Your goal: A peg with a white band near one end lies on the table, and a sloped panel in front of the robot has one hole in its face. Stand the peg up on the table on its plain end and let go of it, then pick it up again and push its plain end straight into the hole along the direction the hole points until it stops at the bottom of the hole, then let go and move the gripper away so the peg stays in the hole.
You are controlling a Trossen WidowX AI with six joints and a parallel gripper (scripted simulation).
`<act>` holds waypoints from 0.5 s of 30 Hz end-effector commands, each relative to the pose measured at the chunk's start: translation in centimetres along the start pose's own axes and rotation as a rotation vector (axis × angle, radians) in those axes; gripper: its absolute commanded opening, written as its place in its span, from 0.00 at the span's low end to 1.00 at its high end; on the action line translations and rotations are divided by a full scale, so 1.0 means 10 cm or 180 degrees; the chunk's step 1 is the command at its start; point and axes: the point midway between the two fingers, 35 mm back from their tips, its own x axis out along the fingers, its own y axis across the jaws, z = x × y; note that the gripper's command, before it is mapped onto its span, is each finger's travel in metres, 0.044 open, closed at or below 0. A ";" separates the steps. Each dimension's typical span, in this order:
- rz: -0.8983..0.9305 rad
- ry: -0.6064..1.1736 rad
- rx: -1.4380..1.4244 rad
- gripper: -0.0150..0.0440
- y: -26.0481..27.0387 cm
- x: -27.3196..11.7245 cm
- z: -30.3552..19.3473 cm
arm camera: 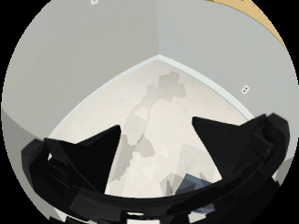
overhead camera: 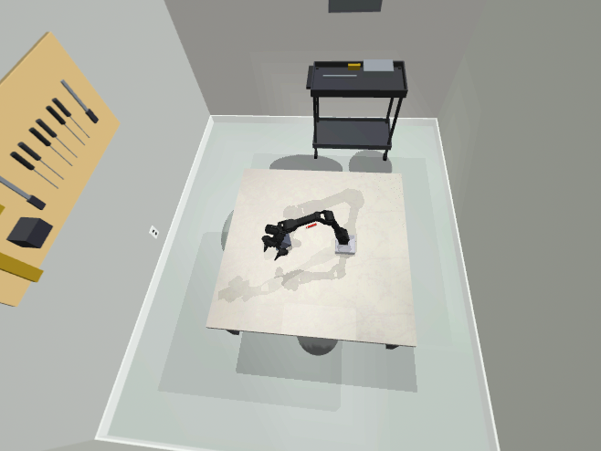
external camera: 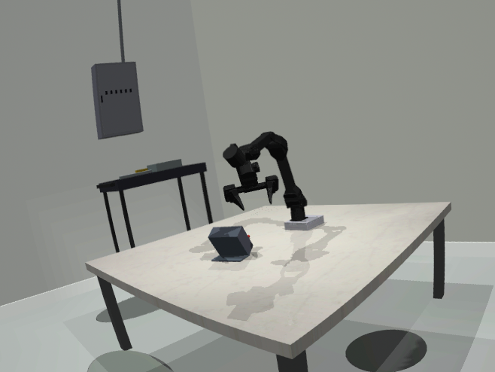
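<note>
A small red peg [overhead camera: 311, 225] lies on the table between the sloped panel and the arm's base; its white band is too small to place surely. A bit of the peg [external camera: 248, 236] shows past the panel's edge in the exterior view. The blue-grey sloped panel [overhead camera: 287, 241] [external camera: 229, 241] [arm camera: 192, 182] is partly covered by the arm in the top view and seen from behind in the exterior view. Its hole is not visible. My gripper [overhead camera: 270, 255] [external camera: 256, 206] [arm camera: 157, 125] is wide open and empty, in the air above the table near the panel, away from the peg.
The arm's base stands on a pale block [overhead camera: 345, 250] [external camera: 303, 223] on the table [overhead camera: 378, 300] [external camera: 359, 240]. A dark cart [overhead camera: 359, 82] [external camera: 159, 174] stands beyond the table. A tool board [overhead camera: 78, 145] hangs on the wall.
</note>
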 end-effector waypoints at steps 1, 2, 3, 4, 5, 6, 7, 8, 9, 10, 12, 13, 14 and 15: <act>-0.0111 0.0076 0.0385 1.00 -0.09 -0.08 -0.09; -0.0136 0.0095 0.0490 1.00 -0.11 -0.10 -0.12; -0.0163 0.0113 0.0594 1.00 -0.14 -0.11 -0.15; -0.0189 0.0131 0.0699 1.00 -0.16 -0.13 -0.17; -0.0216 0.0149 0.0804 1.00 -0.18 -0.15 -0.20; -0.0244 0.0165 0.0909 1.00 -0.20 -0.17 -0.23; -0.0271 0.0182 0.1014 1.00 -0.22 -0.18 -0.25; -0.0299 0.0198 0.1119 1.00 -0.25 -0.20 -0.28; -0.0328 0.0213 0.1223 1.00 -0.27 -0.22 -0.31; -0.0357 0.0228 0.1328 1.00 -0.29 -0.24 -0.34; -0.0416 0.0255 0.1538 1.00 -0.33 -0.27 -0.39; -0.0446 0.0268 0.1642 1.00 -0.34 -0.29 -0.42; -0.0477 0.0280 0.1747 1.00 -0.36 -0.31 -0.45; -0.0508 0.0292 0.1851 1.00 -0.38 -0.33 -0.48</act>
